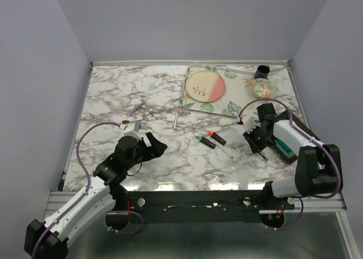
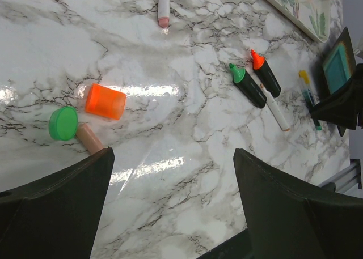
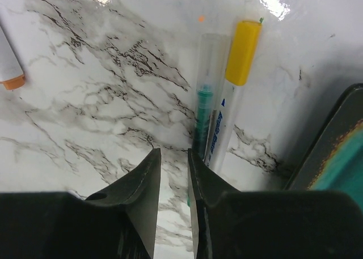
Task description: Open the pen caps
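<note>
Tail of green pen (image 3: 205, 109) lost behind right fingers (image 3: 136, 199).

The table (image 1: 113, 100) is lit evenly and softly from above in the overhead view. Only faint shadows are cast under the arms, and a pale glare band is seen along the near edge, in front of the left gripper (image 1: 161, 147). In the left wrist view, white glare streaks are laid across the table ahead of the fingers (image 2: 57, 208), one just beside the orange cap (image 2: 105, 101). The fingers themselves are rendered dark and soft. In the right wrist view, glare is confined to the top, far beyond the right gripper (image 3: 173, 152). The yellow cap (image 3: 243, 52) is shown sharp, a narrow shadow is thrown beside the pens (image 3: 218, 128), and the near fingers are underexposed and blurred.
</note>
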Robot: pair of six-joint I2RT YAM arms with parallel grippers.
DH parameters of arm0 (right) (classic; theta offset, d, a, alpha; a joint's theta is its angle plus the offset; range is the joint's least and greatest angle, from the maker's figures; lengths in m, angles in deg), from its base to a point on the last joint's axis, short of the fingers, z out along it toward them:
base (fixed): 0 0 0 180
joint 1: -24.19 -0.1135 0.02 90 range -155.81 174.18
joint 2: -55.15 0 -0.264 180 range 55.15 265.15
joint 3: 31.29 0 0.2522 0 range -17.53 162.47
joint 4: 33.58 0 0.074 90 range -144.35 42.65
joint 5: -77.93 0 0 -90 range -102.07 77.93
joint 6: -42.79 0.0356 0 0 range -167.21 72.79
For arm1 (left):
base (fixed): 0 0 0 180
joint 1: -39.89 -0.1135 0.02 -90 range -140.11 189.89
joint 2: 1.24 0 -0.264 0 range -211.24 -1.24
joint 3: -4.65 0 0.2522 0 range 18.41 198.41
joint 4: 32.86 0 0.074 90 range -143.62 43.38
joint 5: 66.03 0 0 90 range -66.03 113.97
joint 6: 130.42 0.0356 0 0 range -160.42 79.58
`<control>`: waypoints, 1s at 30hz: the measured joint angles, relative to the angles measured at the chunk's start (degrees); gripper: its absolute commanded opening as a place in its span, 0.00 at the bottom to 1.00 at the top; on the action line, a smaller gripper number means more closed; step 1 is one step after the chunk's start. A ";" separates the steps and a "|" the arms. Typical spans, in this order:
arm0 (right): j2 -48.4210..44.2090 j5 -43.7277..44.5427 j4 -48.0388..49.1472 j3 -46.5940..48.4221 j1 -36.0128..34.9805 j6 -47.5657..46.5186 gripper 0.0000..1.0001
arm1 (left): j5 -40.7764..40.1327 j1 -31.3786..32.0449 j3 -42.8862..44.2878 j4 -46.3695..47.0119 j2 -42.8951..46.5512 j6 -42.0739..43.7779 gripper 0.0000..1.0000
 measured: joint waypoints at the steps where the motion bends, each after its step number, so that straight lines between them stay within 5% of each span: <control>1: -0.11 0.00 -0.02 0.00 0.00 -0.02 0.33 | 0.00 0.00 0.00 0.00 0.00 0.00 0.95; 30: 3.43 1.44 0.33 2.01 1.20 -1.40 0.34 | 0.24 -0.02 -0.02 0.00 0.44 0.00 0.95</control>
